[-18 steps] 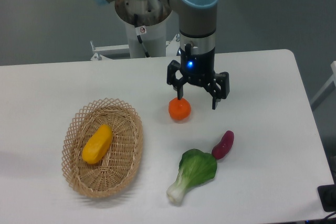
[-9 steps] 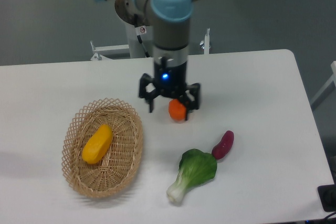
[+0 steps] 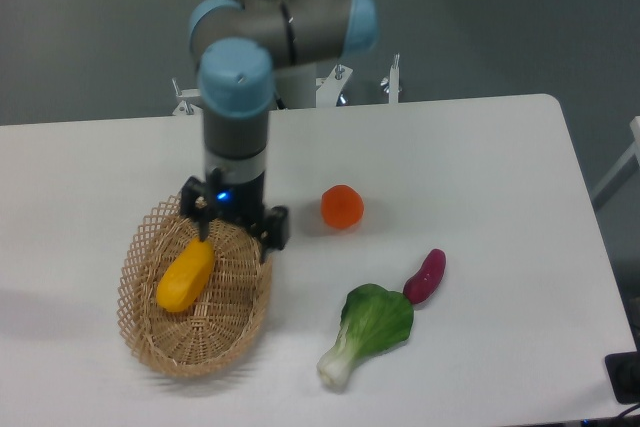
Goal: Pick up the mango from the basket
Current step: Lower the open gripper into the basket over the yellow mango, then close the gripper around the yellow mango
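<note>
Camera view shows the gripper (image 3: 236, 228) spread wide over the basket (image 3: 160, 357), still well above the mango (image 3: 185, 276) and off to one side, so grabbing and lifting are not yet done.

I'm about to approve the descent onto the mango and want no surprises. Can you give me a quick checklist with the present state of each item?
1. Mango lies in the basket, unobstructed: ok.
2. End effector open, holding nothing: ok.
3. End effector centred over the mango: not ok; it sits over the basket's upper rim, toward the mango's upper end.
4. Fingers clear of the wicker rim: cannot tell from this single view.
5. Orange out of the path, on the table: ok.
</note>
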Robot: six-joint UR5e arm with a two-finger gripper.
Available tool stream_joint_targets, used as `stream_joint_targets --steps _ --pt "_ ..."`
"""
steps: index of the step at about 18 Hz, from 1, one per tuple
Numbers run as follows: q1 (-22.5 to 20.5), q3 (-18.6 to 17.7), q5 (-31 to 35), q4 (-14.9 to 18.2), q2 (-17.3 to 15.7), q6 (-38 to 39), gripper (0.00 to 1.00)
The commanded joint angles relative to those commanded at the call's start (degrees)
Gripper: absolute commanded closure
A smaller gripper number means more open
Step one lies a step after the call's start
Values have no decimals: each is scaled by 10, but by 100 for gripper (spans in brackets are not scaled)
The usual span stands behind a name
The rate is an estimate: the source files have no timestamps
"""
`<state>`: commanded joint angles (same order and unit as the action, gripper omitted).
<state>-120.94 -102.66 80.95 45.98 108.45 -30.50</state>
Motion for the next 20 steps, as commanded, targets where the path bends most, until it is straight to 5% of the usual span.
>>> stream_joint_targets --steps 7,20 --pt "47 0 37 -26 58 11 0" --pt "58 0 49 -30 77 21 0"
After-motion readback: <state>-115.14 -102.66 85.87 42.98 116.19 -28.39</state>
